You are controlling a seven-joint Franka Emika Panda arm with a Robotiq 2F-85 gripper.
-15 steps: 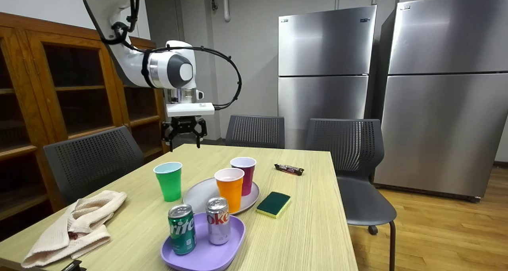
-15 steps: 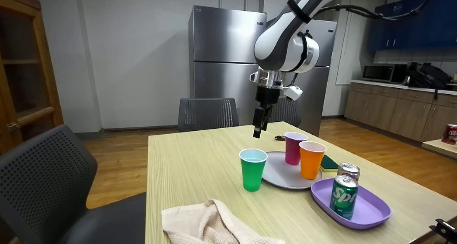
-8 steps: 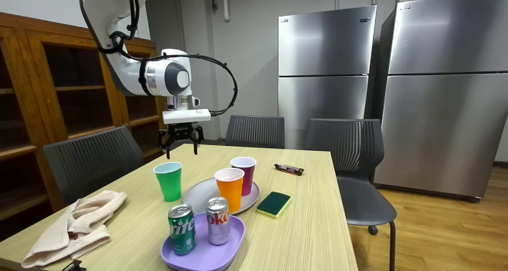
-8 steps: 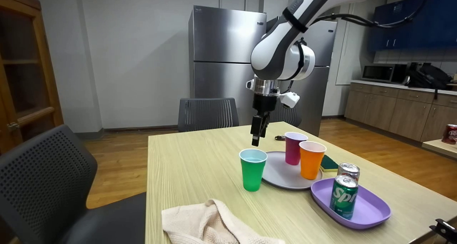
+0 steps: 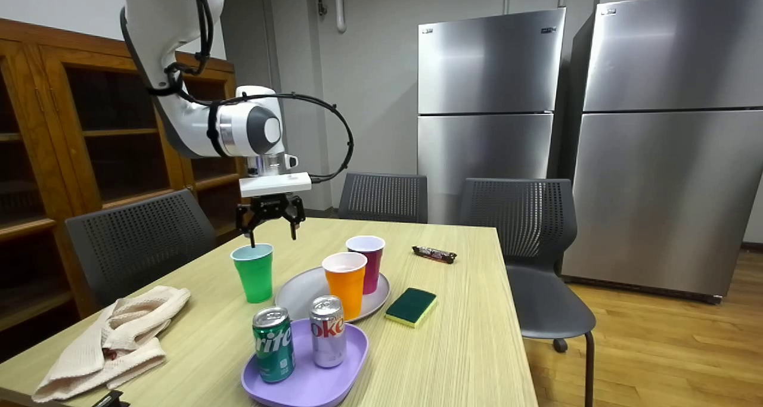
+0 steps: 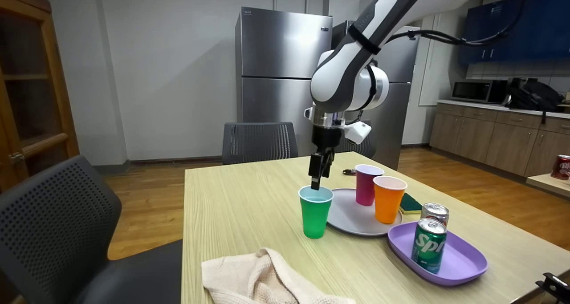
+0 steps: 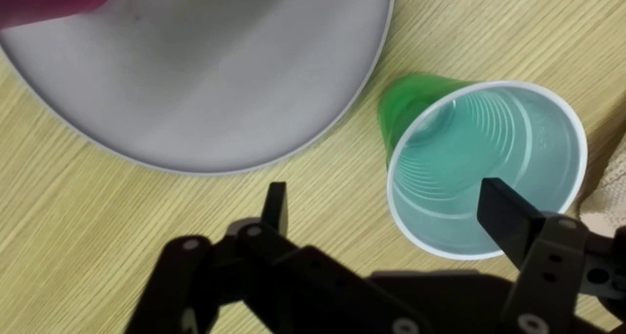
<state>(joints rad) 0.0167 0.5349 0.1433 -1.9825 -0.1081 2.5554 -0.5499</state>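
The black end effector (image 5: 273,241) has sunk close to the tapered green plastic cup (image 5: 257,280), now the nearest thing. Its two fingers (image 7: 508,211) stand wide apart, gripping nothing; one overlaps the cup's mouth in the wrist view, contact unclear. The cup stands upright on the pale wood-grain table (image 5: 459,347), beside a round grey plate (image 7: 220,109).

The bent arm (image 5: 191,124) holds its hand (image 5: 273,241) downward, fingers (image 7: 508,216) spread apart.
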